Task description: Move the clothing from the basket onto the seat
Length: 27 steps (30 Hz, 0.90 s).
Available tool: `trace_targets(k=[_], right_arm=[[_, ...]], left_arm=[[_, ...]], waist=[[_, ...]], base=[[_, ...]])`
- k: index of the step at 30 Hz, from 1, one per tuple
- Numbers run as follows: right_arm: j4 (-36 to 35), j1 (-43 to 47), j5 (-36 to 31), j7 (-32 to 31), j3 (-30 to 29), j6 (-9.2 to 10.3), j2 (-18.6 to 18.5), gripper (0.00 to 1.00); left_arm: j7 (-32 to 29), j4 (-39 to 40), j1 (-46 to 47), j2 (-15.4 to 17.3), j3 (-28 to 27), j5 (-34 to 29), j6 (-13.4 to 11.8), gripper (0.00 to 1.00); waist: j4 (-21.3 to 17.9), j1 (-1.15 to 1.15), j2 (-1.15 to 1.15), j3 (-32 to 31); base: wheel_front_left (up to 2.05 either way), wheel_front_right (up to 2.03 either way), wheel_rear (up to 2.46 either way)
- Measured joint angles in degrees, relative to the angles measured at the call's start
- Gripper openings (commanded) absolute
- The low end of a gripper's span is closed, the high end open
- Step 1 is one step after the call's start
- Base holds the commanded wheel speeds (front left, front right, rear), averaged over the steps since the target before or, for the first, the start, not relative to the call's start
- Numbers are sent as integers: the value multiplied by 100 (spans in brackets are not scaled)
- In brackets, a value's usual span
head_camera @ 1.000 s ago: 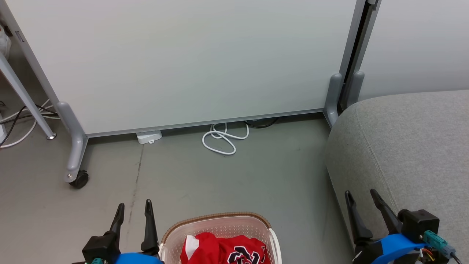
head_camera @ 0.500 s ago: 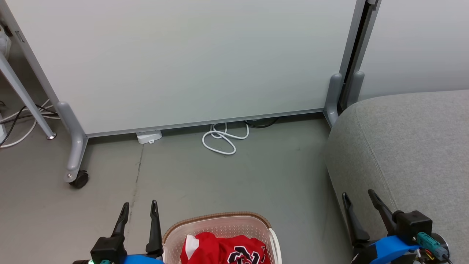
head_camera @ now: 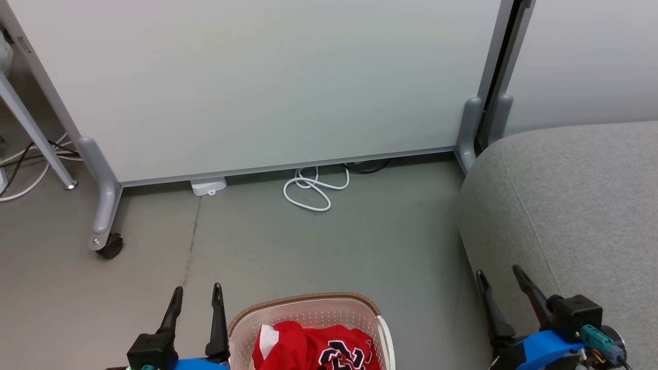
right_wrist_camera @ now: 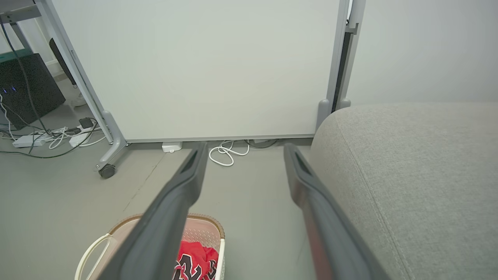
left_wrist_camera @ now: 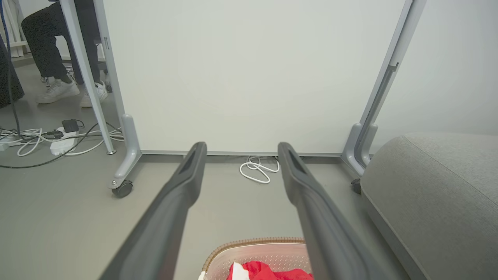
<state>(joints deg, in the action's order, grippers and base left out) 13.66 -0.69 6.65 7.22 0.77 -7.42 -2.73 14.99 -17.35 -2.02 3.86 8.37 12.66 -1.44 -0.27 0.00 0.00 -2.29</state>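
The left tool (head_camera: 197,289) is hovering empty and fully open, just left of the laundry basket (head_camera: 303,299) standing on the floor (head_camera: 334,246), where the red basketball clothing (head_camera: 313,349) is lying bunched. The right tool (head_camera: 497,271), likewise parted and empty, is waiting beside the sofa seat (head_camera: 565,195). Likely best: descending straight inside the rim, pinching a thick fold

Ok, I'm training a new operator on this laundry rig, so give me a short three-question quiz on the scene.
1. True or false: the clothing lies inside the basket.
2. The seat stands on which side of the basket? A: robot's left. B: robot's right.
3. Fill in: the left gripper and the right gripper are both ___, holding nothing.
Key: 1 true; 2 B; 3 open.
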Motion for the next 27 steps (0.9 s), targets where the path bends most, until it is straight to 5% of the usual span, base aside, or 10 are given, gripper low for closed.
trace_targets(k=[11, 27], right_arm=[[-269, -287, -47, -34, 296, -5, -4, 100], [-553, -1268, 358, 377, 921, -5, -10, 100]], left_arm=[[-256, -1003, 584, -15, 210, 53, 162, 100], [-669, -3322, 2802, 204, 222, 138, 393, 100]], waist=[[-370, 0, 0, 577], [-1170, 3, 0, 2780]], base=[[0, 0, 0], [0, 0, 0]])
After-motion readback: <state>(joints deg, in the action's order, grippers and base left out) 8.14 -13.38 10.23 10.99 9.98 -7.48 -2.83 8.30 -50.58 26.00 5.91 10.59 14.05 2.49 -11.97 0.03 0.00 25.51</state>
